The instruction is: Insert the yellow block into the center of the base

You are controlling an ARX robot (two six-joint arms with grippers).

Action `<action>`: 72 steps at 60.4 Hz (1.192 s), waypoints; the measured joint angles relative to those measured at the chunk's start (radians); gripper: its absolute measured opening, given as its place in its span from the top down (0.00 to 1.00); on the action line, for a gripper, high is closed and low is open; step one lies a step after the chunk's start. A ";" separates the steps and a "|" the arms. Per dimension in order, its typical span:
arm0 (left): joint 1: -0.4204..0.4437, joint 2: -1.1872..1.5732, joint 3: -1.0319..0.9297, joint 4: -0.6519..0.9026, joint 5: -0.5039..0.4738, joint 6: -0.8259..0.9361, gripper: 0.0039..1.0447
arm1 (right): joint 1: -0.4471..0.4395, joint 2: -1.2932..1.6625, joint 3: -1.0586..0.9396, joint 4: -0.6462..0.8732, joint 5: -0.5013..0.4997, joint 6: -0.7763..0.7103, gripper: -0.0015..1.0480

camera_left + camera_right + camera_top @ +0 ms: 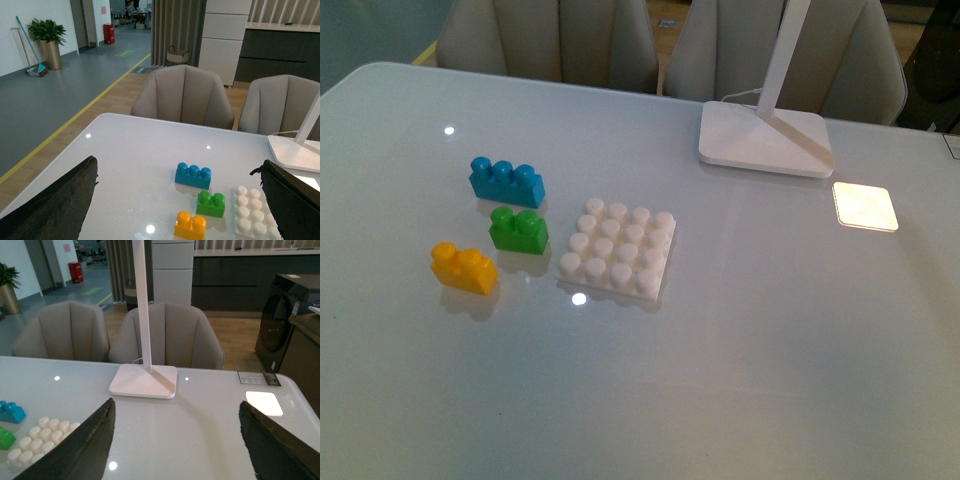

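The yellow block (464, 267) lies on the table at the front left, a two-stud brick; it also shows in the left wrist view (190, 225). To its right sits the base (619, 250), a white square studded plate with bare studs, seen too from both wrists (252, 219) (42, 437). My left gripper (177, 200) hangs open above the table, short of the bricks, holding nothing. My right gripper (175, 440) is open over bare table in front of the lamp foot. Neither arm shows in the front view.
A green two-stud brick (519, 230) and a blue three-stud brick (507, 182) sit behind the yellow one. A white lamp foot (765, 138) with its slanted stem stands at the back right. Chairs (183, 97) line the far table edge.
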 joint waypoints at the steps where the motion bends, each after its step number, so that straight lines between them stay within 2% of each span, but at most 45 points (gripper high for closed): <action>1: 0.000 0.000 0.000 0.000 0.000 0.000 0.07 | 0.000 0.000 0.000 0.000 0.000 0.000 0.19; 3: 0.000 0.000 0.000 0.000 0.000 0.000 0.07 | 0.000 0.000 0.000 0.000 0.000 0.000 0.11; 5: 0.000 0.000 0.000 0.000 0.000 0.000 0.07 | 0.000 0.000 0.000 0.000 0.000 0.000 0.07; 13: 0.000 0.002 0.001 -0.002 0.005 0.001 0.07 | 0.000 0.000 0.000 0.000 0.000 0.000 0.09; 15: 0.013 0.041 0.033 -0.091 0.090 0.014 0.07 | 0.000 0.000 0.000 0.000 0.001 0.000 0.09; 18: 0.003 0.148 0.090 -0.212 0.163 0.015 0.07 | 0.000 0.000 0.000 0.000 0.000 0.000 0.09; 22: -0.045 0.268 0.106 -0.218 0.156 0.009 0.07 | 0.000 -0.001 0.000 0.000 0.000 0.000 0.09; 25: -0.088 0.348 0.106 -0.167 0.135 -0.002 0.07 | 0.000 -0.001 0.000 0.000 0.000 0.000 0.09; 30: -0.141 0.471 0.106 -0.042 0.113 -0.009 0.07 | 0.000 -0.001 0.000 0.000 0.000 0.000 0.09; 34: -0.152 0.581 0.105 0.079 0.124 -0.012 0.07 | 0.000 -0.001 0.000 0.000 0.000 0.000 0.09; 50: -0.122 1.226 0.086 0.731 0.171 0.032 0.07 | 0.000 -0.001 0.000 0.000 0.000 0.000 0.09; 61: -0.100 1.656 0.142 1.093 0.193 0.085 0.07 | 0.000 -0.001 0.000 0.000 0.000 0.000 0.09; 72: -0.079 1.911 0.217 1.225 0.227 0.128 0.07 | 0.000 -0.001 0.000 0.000 0.000 0.000 0.09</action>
